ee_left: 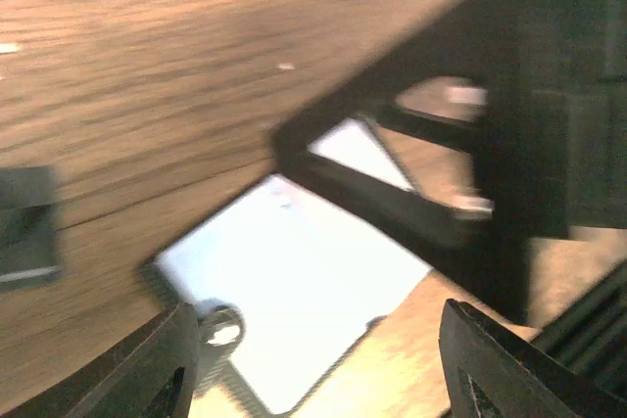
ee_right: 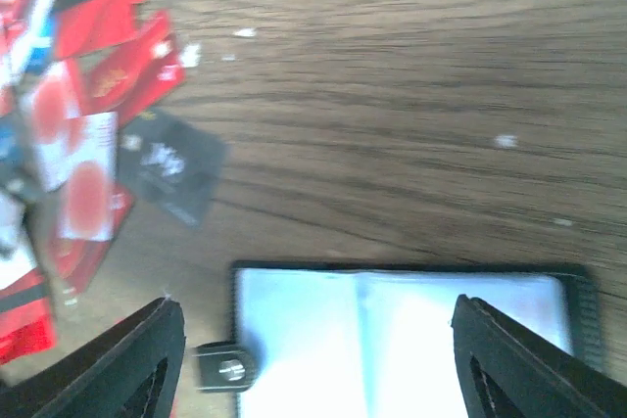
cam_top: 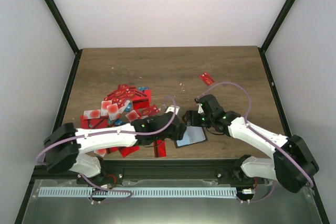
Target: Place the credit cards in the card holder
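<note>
The credit cards (cam_top: 123, 106) lie in a mostly red heap at the left middle of the table, with one red card (cam_top: 207, 78) alone further back. They also show in the right wrist view (ee_right: 83, 95). The card holder (cam_top: 190, 136) lies open and flat, its pale sleeves facing up and a snap tab (ee_right: 223, 369) at its side. My left gripper (cam_top: 177, 124) is open and empty just left of and over the holder (ee_left: 294, 291). My right gripper (cam_top: 195, 117) is open and empty over the holder (ee_right: 402, 340). In the wrist views, the left gripper (ee_left: 318, 310) and right gripper (ee_right: 315, 305) straddle it.
A thin black card (ee_right: 171, 163) lies on the wood between the heap and the holder, and shows at the left edge of the left wrist view (ee_left: 24, 222). The right arm's black end (ee_left: 490, 144) stands close in front of the left wrist camera. Some red cards (cam_top: 157, 148) lie near the front edge.
</note>
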Robot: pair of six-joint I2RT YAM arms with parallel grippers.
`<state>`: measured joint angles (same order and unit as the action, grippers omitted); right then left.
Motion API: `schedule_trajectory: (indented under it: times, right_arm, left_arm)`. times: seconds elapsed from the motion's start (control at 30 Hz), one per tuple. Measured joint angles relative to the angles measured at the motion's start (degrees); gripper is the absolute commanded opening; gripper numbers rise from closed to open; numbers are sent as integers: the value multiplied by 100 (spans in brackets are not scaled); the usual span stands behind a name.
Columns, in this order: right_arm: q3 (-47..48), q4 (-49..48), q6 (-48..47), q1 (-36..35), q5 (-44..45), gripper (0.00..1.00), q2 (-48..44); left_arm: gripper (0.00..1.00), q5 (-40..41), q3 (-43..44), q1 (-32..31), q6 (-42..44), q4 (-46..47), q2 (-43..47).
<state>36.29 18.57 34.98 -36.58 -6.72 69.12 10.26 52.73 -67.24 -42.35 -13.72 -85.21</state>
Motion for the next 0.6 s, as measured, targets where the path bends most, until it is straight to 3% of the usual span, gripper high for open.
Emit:
schedule_trajectory:
  times: [0.23,0.6]
  right_arm:
    - [138,-719,-48,-422,-1397,69,323]
    - [1683,-1843,-72,-1480,-2533,62,2520]
  left_arm:
    - [67,599,-1165,780,-251,-750,1263]
    - [67,1235,-1974,1633,-1342,-2459,3394]
